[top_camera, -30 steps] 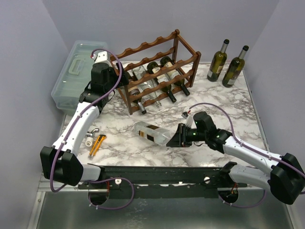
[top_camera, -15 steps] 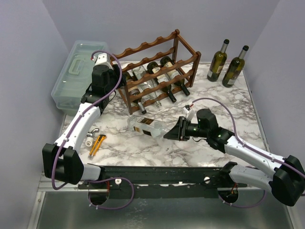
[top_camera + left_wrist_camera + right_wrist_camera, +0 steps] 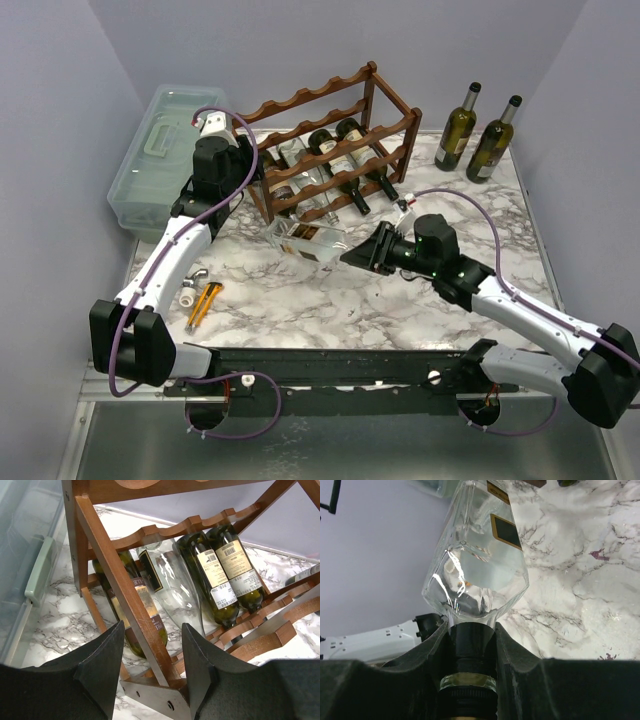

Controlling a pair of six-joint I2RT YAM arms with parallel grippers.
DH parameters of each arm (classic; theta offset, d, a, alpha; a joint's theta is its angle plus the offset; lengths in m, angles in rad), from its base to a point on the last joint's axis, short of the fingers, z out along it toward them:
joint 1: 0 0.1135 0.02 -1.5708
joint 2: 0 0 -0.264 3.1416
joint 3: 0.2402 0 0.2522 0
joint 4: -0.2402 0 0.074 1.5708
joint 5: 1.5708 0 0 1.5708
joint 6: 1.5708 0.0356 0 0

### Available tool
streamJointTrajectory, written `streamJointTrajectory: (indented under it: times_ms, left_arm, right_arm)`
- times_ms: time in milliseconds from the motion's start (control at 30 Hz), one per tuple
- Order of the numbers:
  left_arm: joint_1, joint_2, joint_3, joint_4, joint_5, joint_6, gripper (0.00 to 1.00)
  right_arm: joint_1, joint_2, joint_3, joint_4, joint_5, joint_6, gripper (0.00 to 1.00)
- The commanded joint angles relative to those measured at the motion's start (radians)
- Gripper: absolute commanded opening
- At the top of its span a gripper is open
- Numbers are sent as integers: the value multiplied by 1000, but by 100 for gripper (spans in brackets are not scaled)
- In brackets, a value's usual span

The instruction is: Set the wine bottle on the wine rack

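Note:
The wine rack (image 3: 330,130) is dark reddish-brown wood with wavy rails and stands at the back of the marble table, with several bottles lying in it. My left gripper (image 3: 255,178) is at its left end. In the left wrist view its fingers (image 3: 152,630) close round the top of the rack's corner post (image 3: 125,590). The clear wine bottle (image 3: 305,240) hangs tilted just in front of the rack's lower left corner. My right gripper (image 3: 365,252) is shut on its dark neck; the right wrist view shows both sides of the gripper (image 3: 470,630) pressed against it, the bottle body (image 3: 480,565) beyond.
A pale green plastic box (image 3: 160,150) lies left of the rack. Two dark bottles (image 3: 459,128) (image 3: 494,140) stand upright at the back right. An orange-handled tool (image 3: 204,303) and a small white fitting (image 3: 190,290) lie near the left front edge.
My right gripper has lifted the clear bottle off the table and carried it left and back toward the rack. My left gripper's jaws have closed in round the rack's post.

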Motion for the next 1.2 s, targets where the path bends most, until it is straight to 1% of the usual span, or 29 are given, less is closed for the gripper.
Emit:
streamJointTrajectory:
  times_ms: [0,167,333,600,1000,1167]
  left_arm:
    - [1,11,-24,-14,13,22,50]
    - [-5,7,-24,-13,19,25,50]
    - [-8,1,-24,-12,20,26,49]
    - [-9,12,-24,-11,28,25,47]
    - [-14,16,-24,-11,31,28,46]
    - [-14,23,-24,-11,38,24,45]
  right_arm:
    - [5,-2,86,216,69,78,1]
    - [6,15,92,249,104,115,1]
    - [5,4,62,329,133,147,1]
    - [3,-7,54,388,200,154,1]
    - [5,60,100,424,245,130,0]
    - [5,108,99,491,249,132,1]
